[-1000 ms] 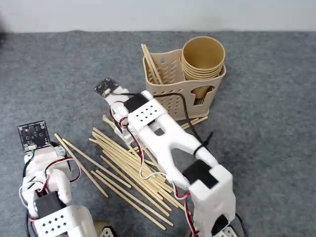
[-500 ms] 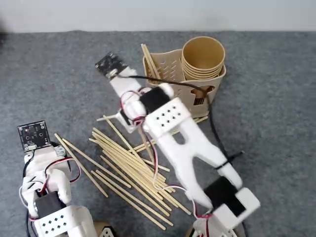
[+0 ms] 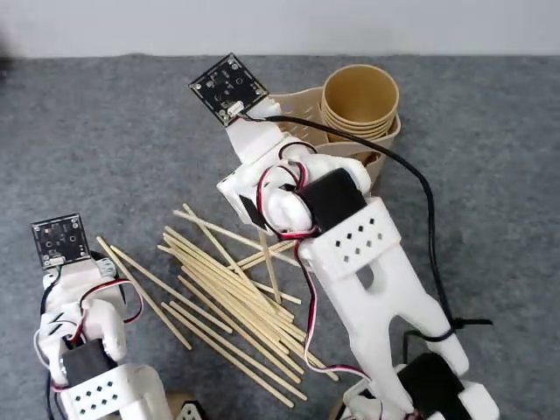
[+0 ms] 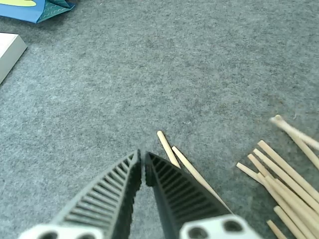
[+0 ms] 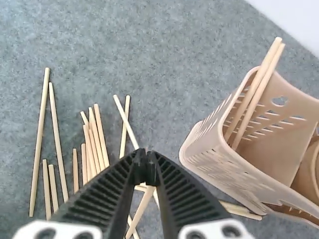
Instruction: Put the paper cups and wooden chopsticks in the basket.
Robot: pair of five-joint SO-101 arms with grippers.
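A beige basket stands at the back with stacked paper cups in one compartment and two chopsticks leaning in the other. A pile of wooden chopsticks lies on the grey mat in front of it. My right gripper is raised beside the basket, shut on one chopstick that hangs down over the pile. My left gripper is low over the mat and shut with nothing in it, just short of the ends of two chopsticks.
The left arm sits at the front left corner. A blue object and a white box lie beyond it. Bare grey mat stretches to the left of the pile and to the right of the basket.
The right arm rose from the pile and swung toward the basket, carrying one chopstick up with it. The left arm kept still.
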